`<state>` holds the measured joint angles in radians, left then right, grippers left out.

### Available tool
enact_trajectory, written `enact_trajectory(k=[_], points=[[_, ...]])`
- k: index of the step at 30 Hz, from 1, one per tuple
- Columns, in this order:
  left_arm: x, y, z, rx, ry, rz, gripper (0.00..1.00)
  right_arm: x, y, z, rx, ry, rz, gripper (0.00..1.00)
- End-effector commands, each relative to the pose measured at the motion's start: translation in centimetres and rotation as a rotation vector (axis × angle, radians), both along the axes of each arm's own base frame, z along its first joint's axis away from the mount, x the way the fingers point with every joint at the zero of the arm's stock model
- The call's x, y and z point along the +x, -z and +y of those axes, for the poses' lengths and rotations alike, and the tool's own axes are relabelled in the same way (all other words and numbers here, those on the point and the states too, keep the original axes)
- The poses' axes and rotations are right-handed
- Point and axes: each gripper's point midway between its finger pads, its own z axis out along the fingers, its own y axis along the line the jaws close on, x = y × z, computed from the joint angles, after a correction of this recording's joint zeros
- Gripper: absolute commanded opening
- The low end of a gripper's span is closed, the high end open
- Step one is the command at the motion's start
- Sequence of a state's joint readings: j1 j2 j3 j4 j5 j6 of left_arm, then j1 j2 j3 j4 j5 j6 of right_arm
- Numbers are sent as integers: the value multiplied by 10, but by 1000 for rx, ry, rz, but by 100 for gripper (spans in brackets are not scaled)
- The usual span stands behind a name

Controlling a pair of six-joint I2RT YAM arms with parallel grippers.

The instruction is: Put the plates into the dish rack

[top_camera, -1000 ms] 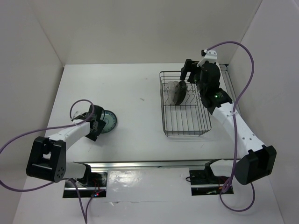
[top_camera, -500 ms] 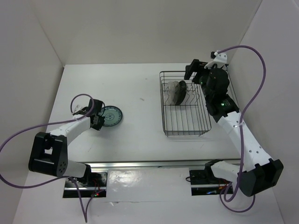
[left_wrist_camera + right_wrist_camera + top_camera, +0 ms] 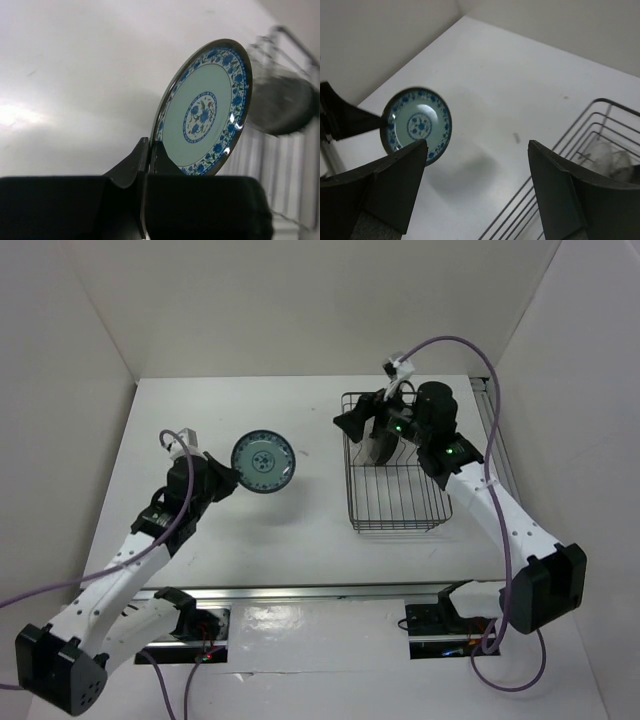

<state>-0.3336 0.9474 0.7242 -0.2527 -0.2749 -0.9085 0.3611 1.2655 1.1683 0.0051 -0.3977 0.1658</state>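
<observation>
My left gripper [image 3: 232,478] is shut on the lower rim of the teal patterned plate [image 3: 262,462] and holds it on edge above the table, left of the dish rack [image 3: 397,527]. In the left wrist view the plate [image 3: 205,110] stands tilted, its rim pinched between the jaws of the left gripper [image 3: 150,152]. My right gripper [image 3: 348,426] hangs open over the rack's left rim with nothing between its fingers. From the right wrist the teal plate [image 3: 417,125] shows beyond the right gripper [image 3: 480,185]. A clear plate [image 3: 612,157] stands in the rack [image 3: 555,200].
White walls enclose the table at the back and on both sides. A metal rail [image 3: 300,592] runs along the near edge by the arm bases. Purple cables loop above both arms. A dark blurred plate [image 3: 285,107] stands in the rack.
The left gripper shut on the teal plate's rim and lifted it off the table, up and to the right. The right arm swung left from the rack's back corner towards the plate.
</observation>
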Motion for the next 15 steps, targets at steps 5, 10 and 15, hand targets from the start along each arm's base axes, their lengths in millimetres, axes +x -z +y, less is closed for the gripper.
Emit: enact_trajectory(k=[5,10,15], points=[[-10,-59,-64,-25,365,-327,0,-29,0,63,-47,-296,-61,88],[-20,-81,-80,-60,451,-437,0,-45,18,88,-94,-398,-28,87],[-23,-97,-82,-78,466,-494,0,-50,32,104,-146,-417,-4,85]])
